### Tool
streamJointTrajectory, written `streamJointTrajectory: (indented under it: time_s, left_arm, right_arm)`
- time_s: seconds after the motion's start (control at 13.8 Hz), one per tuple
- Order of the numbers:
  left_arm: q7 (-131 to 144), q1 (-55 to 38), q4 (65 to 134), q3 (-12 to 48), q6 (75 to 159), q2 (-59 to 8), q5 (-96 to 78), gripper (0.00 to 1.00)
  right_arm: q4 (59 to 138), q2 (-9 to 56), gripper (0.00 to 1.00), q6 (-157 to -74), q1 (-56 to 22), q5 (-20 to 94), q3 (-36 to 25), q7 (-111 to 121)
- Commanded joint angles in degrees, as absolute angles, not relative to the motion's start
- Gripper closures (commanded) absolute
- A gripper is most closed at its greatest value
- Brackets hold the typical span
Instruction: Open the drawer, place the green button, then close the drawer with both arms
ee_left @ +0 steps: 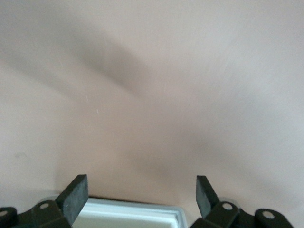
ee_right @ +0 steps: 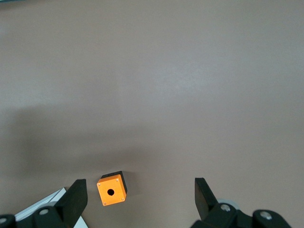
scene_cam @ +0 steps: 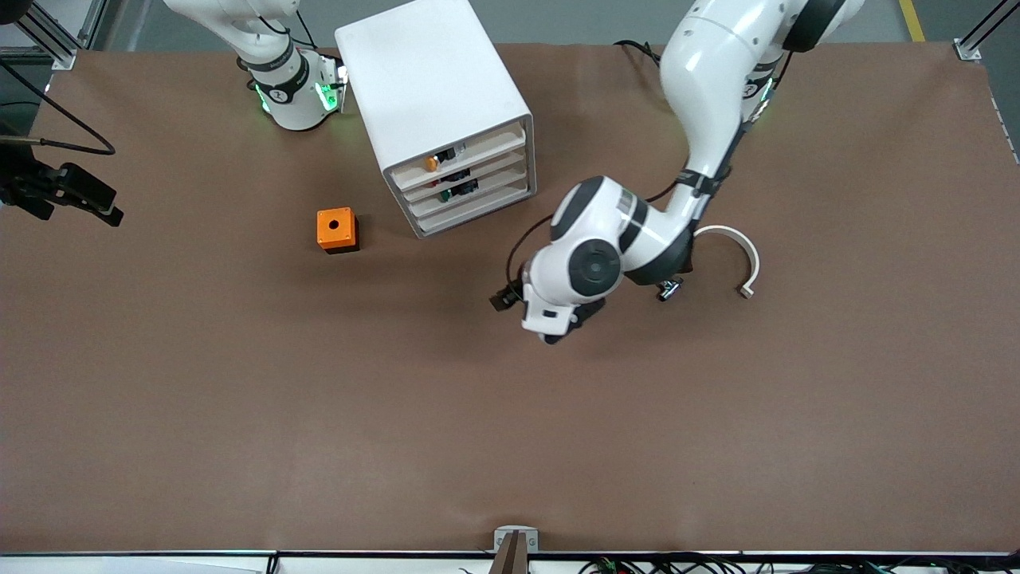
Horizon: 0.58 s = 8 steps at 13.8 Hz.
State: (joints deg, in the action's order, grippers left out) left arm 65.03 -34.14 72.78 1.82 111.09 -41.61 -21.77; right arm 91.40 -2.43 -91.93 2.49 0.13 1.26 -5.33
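Observation:
The white drawer cabinet (scene_cam: pixel 434 88) stands near the robots' bases, its three drawers facing the front camera and all pushed in. The green-capped button (scene_cam: pixel 445 193) shows at the middle drawer's front. My left gripper (scene_cam: pixel 567 325) hangs low over bare table, nearer the front camera than the cabinet. In the left wrist view it (ee_left: pixel 141 183) is open and empty, over brown table with a white rimmed edge (ee_left: pixel 128 214) between the fingers. My right gripper (ee_right: pixel 137 187) is open and empty, high over the orange box (ee_right: pixel 112 190). It is at the left edge of the front view.
An orange-capped button (scene_cam: pixel 431 163) and a black-and-white switch part (scene_cam: pixel 446 153) sit at the top drawer's front. The orange box with a round hole (scene_cam: pixel 336 229) stands beside the cabinet toward the right arm's end. A white curved strip (scene_cam: pixel 739 253) lies by the left arm.

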Motion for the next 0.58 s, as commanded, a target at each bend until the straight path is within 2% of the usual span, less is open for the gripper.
streamJointTrajectory:
  time_s: [0.0,0.29,0.51]
  left_arm:
    - [65.0,-28.9,74.4,2.0,109.9,-36.3,-19.4,0.01]
    - [64.8,-22.1,74.3,2.0,101.8,-29.9,-17.9,0.0]
    - [62.3,-21.0,74.3,2.0,96.4,-25.4,-9.8,0.0]
  right_arm:
    - [91.2,-2.9,0.0,-91.9,2.5,-0.5,1.5,-4.8]
    - [91.3,-3.0,0.0,-91.8,2.5,-0.5,1.5,-4.8]
    - [91.3,-2.9,0.0,-91.9,2.4,-0.7,1.5,-4.8]
